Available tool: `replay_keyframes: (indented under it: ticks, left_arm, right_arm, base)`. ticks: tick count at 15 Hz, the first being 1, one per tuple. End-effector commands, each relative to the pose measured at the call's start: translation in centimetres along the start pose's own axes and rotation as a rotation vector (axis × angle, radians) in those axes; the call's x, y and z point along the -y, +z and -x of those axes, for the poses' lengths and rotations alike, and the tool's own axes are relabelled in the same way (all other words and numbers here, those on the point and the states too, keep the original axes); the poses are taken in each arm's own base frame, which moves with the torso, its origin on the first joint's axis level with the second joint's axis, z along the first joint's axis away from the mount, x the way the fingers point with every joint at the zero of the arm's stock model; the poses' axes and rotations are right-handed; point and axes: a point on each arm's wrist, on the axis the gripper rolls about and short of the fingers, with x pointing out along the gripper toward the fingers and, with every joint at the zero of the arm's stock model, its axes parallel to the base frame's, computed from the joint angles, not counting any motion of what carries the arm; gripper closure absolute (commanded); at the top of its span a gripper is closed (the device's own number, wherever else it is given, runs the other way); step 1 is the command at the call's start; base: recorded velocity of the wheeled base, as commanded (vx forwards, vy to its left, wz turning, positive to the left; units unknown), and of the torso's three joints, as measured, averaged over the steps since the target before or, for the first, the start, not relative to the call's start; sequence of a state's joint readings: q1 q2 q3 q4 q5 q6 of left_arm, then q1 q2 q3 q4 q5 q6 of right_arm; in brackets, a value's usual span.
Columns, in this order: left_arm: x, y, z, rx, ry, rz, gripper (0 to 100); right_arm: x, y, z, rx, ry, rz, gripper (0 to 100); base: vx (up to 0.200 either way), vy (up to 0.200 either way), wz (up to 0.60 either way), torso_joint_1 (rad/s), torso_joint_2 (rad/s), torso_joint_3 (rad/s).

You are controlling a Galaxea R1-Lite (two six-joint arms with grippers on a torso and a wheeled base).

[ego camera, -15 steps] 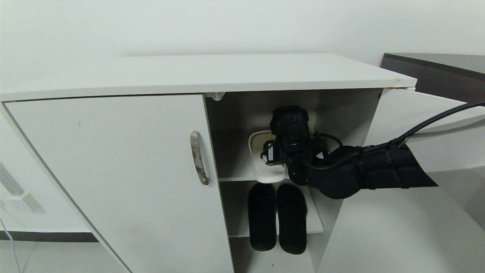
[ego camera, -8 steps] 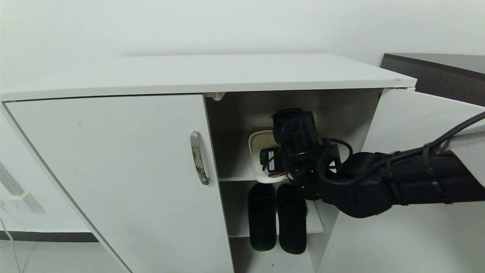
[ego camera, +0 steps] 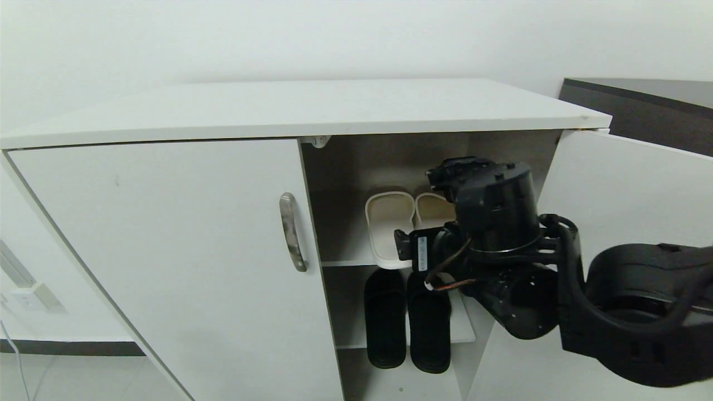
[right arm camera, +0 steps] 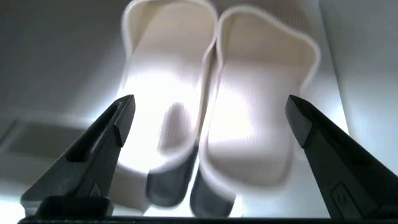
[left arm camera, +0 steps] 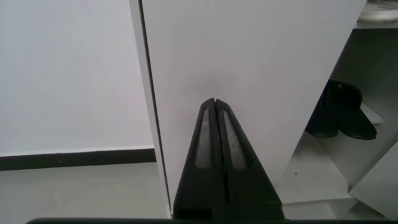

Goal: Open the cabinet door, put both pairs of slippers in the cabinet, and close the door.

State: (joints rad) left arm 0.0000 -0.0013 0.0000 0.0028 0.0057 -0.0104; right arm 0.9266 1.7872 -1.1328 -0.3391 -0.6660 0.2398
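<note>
The white cabinet (ego camera: pixel 334 106) has its right door (ego camera: pixel 624 189) swung open and its left door (ego camera: pixel 167 250) shut. A white pair of slippers (ego camera: pixel 390 223) lies side by side on the upper shelf, and a black pair of slippers (ego camera: pixel 406 317) on the shelf below. My right arm hangs in front of the opening. Its gripper (right arm camera: pixel 209 102) is open, just short of the white slippers (right arm camera: pixel 249 124), with nothing between the fingers. My left gripper (left arm camera: pixel 214 102) is shut and empty, low before the closed left door, with the black slippers (left arm camera: pixel 342 118) off to one side.
The left door carries a metal handle (ego camera: pixel 292 231) at its inner edge. The open right door stands close beside my right arm. A wall socket (ego camera: pixel 33 295) sits low on the left, and a dark counter (ego camera: pixel 640 100) stands behind on the right.
My right arm has pulled back out of the upper shelf toward the camera. The white pair, half covered before, now shows more fully, though still partly covered, on the shelf.
</note>
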Motion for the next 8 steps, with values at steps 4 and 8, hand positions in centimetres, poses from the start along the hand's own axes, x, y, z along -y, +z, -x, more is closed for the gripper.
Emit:
replay_keyframes:
  ticks: [4, 8]
  left_arm:
    - [0.0, 0.0, 0.0, -0.002, 0.0, 0.0, 100]
    - [0.0, 0.0, 0.0, -0.002, 0.0, -0.001, 100]
  right_arm:
    - [2.1, -2.2, 6.1, 0.02, 0.177, -0.009, 0]
    - [2.8, -3.4, 7.1, 0.004, 0.27, -0.008, 100]
  base:
    - [0.0, 0.0, 0.0, 0.0, 0.0, 0.0]
    - [0.0, 0.0, 0.0, 0.0, 0.0, 0.0]
